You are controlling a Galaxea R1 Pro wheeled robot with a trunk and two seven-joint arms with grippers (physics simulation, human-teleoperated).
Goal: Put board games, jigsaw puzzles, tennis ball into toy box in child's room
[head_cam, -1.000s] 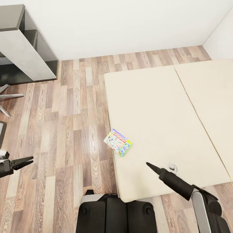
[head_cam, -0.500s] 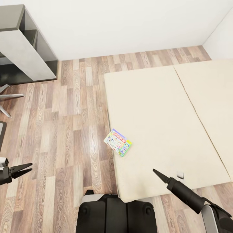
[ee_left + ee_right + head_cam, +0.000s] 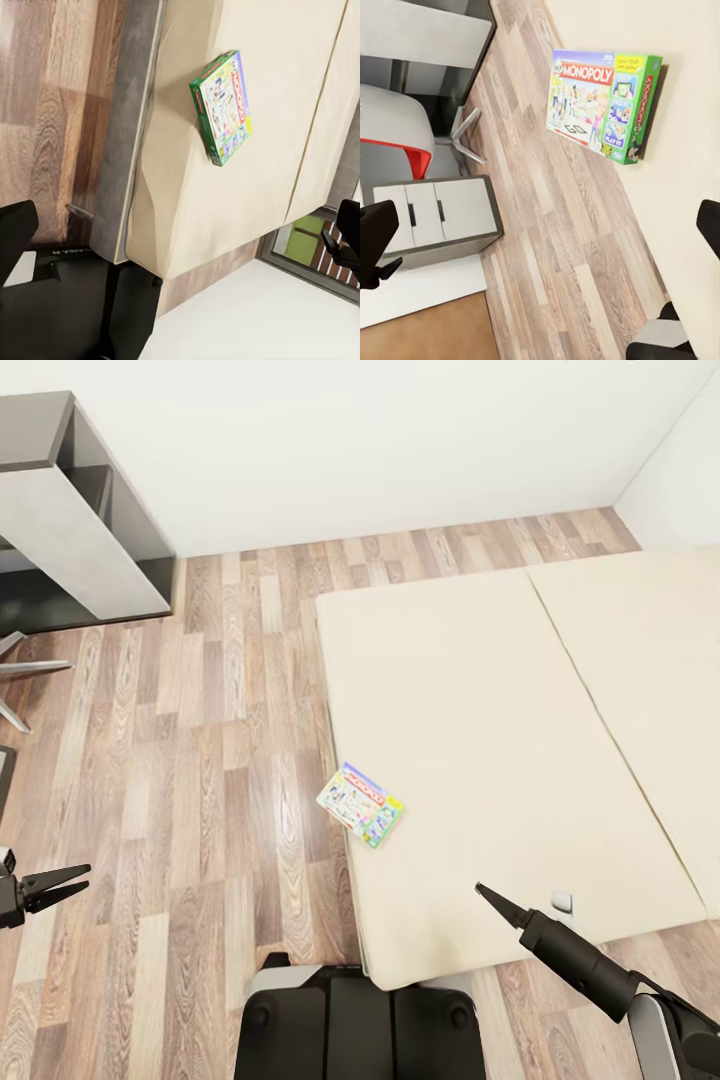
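Note:
One of the board games (image 3: 360,805), a pale green-edged Monopoly box, lies flat at the left edge of the bed (image 3: 480,700). The left wrist view takes in that box (image 3: 223,106) on the beige mattress (image 3: 225,202). From the right wrist the same box (image 3: 604,105) is seen beside the wooden floor. My left gripper (image 3: 55,885) hangs open over the floor, well left of the box. Over the bed's near corner, to the right of the box, my right gripper (image 3: 490,897) is open with nothing in it. The toy box, jigsaw puzzles and tennis ball are out of view.
A grey furniture unit (image 3: 70,510) stands against the wall at far left, with chair legs (image 3: 20,680) beside it. Pale drawers in a dark frame (image 3: 442,217) and a red-seated chair (image 3: 390,150) face the right wrist. Wooden floor (image 3: 230,690) lies between them and the bed.
My right arm has drawn back toward me and to the right, along the bed's near edge. The left gripper has sunk slightly. The head view has shifted a little.

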